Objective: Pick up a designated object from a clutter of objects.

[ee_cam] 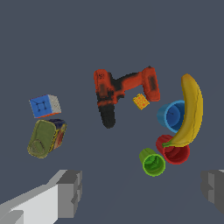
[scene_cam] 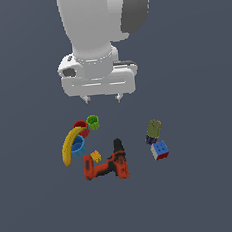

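The designated object, a red-orange and black toy drill, lies on its side on the dark floor in the middle of the clutter of objects. My gripper hangs well above the floor, behind the drill in the exterior view, open and empty. Its two fingertips point down, spread wide. Nothing touches the drill except a tiny yellow block lying close beside its handle.
A yellow banana rests across a blue cup and a red cup. A green cup stands by them. An olive-green can and a multicoloured cube sit at the exterior view's right.
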You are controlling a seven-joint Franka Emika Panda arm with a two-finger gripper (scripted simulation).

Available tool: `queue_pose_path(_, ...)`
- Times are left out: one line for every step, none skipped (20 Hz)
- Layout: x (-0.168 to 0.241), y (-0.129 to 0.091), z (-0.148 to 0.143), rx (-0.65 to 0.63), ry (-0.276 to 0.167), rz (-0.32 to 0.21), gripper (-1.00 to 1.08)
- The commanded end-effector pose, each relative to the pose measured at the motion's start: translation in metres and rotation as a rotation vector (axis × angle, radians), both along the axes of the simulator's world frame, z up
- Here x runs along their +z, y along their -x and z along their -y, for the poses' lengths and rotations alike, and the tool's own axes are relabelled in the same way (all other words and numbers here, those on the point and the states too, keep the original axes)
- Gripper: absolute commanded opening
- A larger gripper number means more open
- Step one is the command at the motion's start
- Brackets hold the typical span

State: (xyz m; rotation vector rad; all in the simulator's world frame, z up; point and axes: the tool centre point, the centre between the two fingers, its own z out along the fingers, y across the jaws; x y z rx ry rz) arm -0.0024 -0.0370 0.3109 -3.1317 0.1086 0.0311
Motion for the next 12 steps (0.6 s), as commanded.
queue_pose_path(0.0000, 0.0000, 0.0000, 0.000, 0.000, 0.000, 1.08)
queue_pose_path(0.0001, 0.0000, -0.0001, -0.001, -0.001, 0.000, 1.08)
queue_pose_path(0.0001, -0.0001, -0.0006, -0.002, -0.002, 0.001, 1.08)
queue_pose_path(0.0003, -0.0003, -0.0013, -0.005, -0.005, 0.002, 1.08)
queue_pose_path(0.0005, -0.0004, -0.0022, -0.009, -0.008, 0.004, 1.08)
queue_pose_path(0.0008, -0.0006, -0.0033, -0.014, -0.012, 0.006, 1.08)
queue_pose_path(0.0011, -0.0007, -0.0041, -0.017, -0.015, 0.007, 1.08)
queue_pose_path(0.0013, -0.0006, -0.0045, -0.020, -0.017, 0.008, 1.08)
queue_pose_path(0.0014, -0.0006, -0.0048, -0.021, -0.017, 0.008, 1.08)
queue_pose_path(0.0015, -0.0005, -0.0044, -0.021, -0.017, 0.008, 1.08)
queue_pose_path(0.0011, -0.0008, -0.0045, -0.019, -0.016, 0.008, 1.08)
queue_pose_path(0.0006, -0.0014, -0.0046, -0.018, -0.016, 0.008, 1.08)
